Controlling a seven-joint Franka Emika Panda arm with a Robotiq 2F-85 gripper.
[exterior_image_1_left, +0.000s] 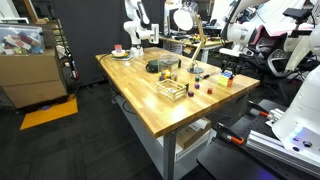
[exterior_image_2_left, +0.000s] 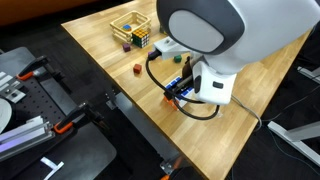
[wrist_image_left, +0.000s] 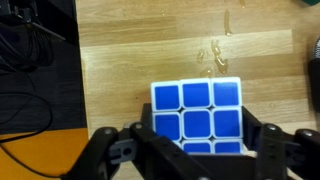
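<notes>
A: Nearest to us in the wrist view, what are we seeing?
B: We're looking at the end effector (wrist_image_left: 200, 152) holding an object. Its dark fingers are flanking the puzzle cube (wrist_image_left: 198, 118) and pinching it.
A: Where is the cube sitting?
B: It's held above the table (wrist_image_left: 130, 60) between the fingers, blue tiled face up.
A: How are we expecting it to handle?
B: We're judging it light, rigid plastic, with glossy, slightly slippery tiles and layers liable to twist. We're favouring two opposite flat sides, squarely, at mid-height.
A: Further out?
B: The table is showing varnished wood planks and some glare, and black cables (wrist_image_left: 25, 60) are trailing past its edge. In an exterior view a red block (exterior_image_2_left: 136, 68) and a yellowish box (exterior_image_2_left: 127, 22) are lying well apart from the cube.
</notes>
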